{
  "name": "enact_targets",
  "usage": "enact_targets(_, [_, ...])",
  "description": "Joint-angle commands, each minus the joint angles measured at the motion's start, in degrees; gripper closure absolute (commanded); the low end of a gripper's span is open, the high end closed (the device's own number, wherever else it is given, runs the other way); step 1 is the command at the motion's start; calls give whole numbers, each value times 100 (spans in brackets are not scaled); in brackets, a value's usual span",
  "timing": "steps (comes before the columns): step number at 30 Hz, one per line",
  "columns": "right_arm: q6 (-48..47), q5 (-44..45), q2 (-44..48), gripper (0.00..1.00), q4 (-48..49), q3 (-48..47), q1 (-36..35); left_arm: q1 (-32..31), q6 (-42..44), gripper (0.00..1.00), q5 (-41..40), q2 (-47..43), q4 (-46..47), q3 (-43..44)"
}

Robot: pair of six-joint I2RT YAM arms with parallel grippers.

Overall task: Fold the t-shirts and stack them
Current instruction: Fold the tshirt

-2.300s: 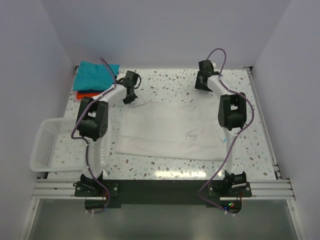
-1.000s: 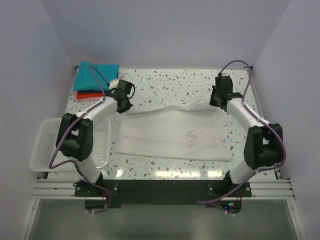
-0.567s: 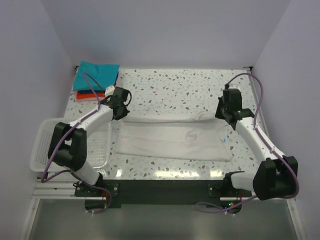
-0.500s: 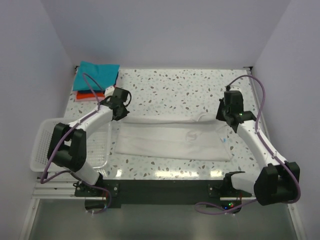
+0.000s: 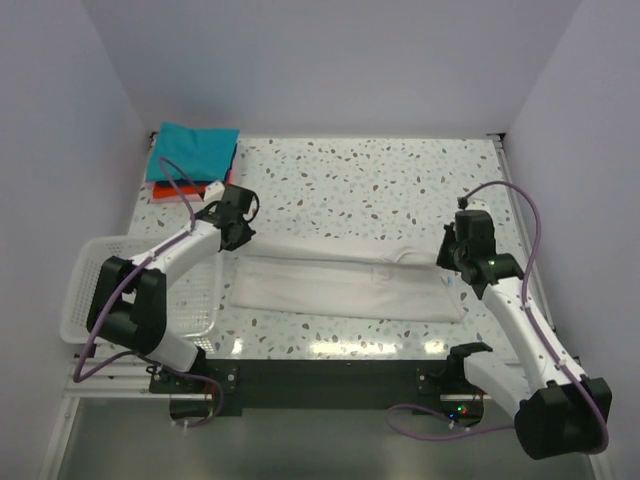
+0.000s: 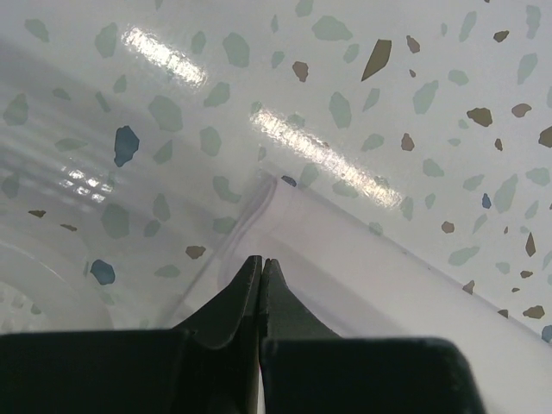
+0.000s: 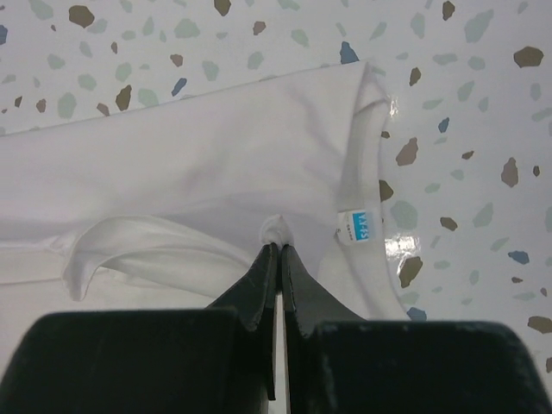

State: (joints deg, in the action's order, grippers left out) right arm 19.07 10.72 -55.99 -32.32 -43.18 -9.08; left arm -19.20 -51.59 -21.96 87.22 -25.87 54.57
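Observation:
A white t-shirt (image 5: 330, 288) lies across the middle of the table as a long band, its far edge doubled over toward me. My left gripper (image 5: 233, 232) is shut on the shirt's far left corner, with cloth (image 6: 388, 285) running under the closed tips (image 6: 260, 260). My right gripper (image 5: 453, 258) is shut on the far right part by the collar. A small bunch of white cloth (image 7: 278, 229) pokes out of its tips (image 7: 276, 247), next to the blue neck label (image 7: 355, 226). At the back left corner a teal t-shirt (image 5: 192, 150) lies folded on a red-orange t-shirt (image 5: 166, 190).
A white mesh basket (image 5: 92, 295) stands at the table's left edge, close beside my left arm. Speckled tabletop (image 5: 360, 190) shows behind the white shirt. A raised rail (image 5: 520, 215) runs along the right edge.
Both grippers have come toward the near edge, dragging the white shirt's far edge with them. The shirt has gone from a wide spread to a narrow doubled band.

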Motion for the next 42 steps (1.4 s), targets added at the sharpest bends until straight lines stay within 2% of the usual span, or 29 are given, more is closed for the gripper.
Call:
enact_targets(1, [158,-114,351,100,-231,108,-23,-22,-219,100,-213,-205,29,-86])
enact_targets(2, [211,-210,439,100,-275,134,-23,-22,-228,100,-187,-188,20,-95])
enact_targets(5, [518,-702,780,84,-512,266,-23,-48,-325,100,-195,-188,-111,-78])
enact_targets(7, [659,-782,984,76,-731,292,-23,-127,-395,88,-291,-249,-208,-34])
enact_targets(11, [800,-677,1520,65,-1311,144,-15,-242,-448,69,-379,-477,-331,89])
enact_targets(12, [800,-685,1712,63,-1347,56,-15,-303,-439,59,-414,-530,-349,124])
enact_targets(15, [817,-852,1898,53,-1392,-85,-15,-417,-518,48,-608,-697,-629,379])
enact_targets(16, [818,-905,1898,40,-1383,-112,-23,-453,-518,45,-669,-785,-700,423])
enact_targets(17, [809,-983,1890,15,-1339,-147,-15,-470,-518,36,-687,-829,-726,458])
enact_targets(18, [783,-1045,1829,1,-1295,-199,-15,-531,-484,30,-696,-864,-727,511])
enact_targets(19, [756,-1063,1767,1,-1251,-217,-23,-558,-466,24,-687,-917,-727,546])
enact_targets(20, [730,-1211,1706,1,-1155,-252,-23,-584,-440,13,-679,-917,-744,590])
enact_targets(23, [625,-1659,1267,1,-927,-349,-23,-716,-334,0,-574,-865,-744,748])
enact_targets(27, [563,-2730,590,1,-286,-437,-15,-918,-97,0,-275,-663,-394,801])
enact_targets(31, [659,-3390,-139,1,479,-437,-32,-1033,18,0,173,-190,-173,801])
enact_targets(35, [686,-3340,-973,1,884,-236,-207,-1094,44,0,323,198,-68,740])
enact_targets(39, [730,-2893,-1256,1,982,151,-620,-1095,53,0,341,436,-15,635])
enact_targets(42, [879,-2357,-1126,1,912,538,-946,-1103,62,0,288,454,-6,617])
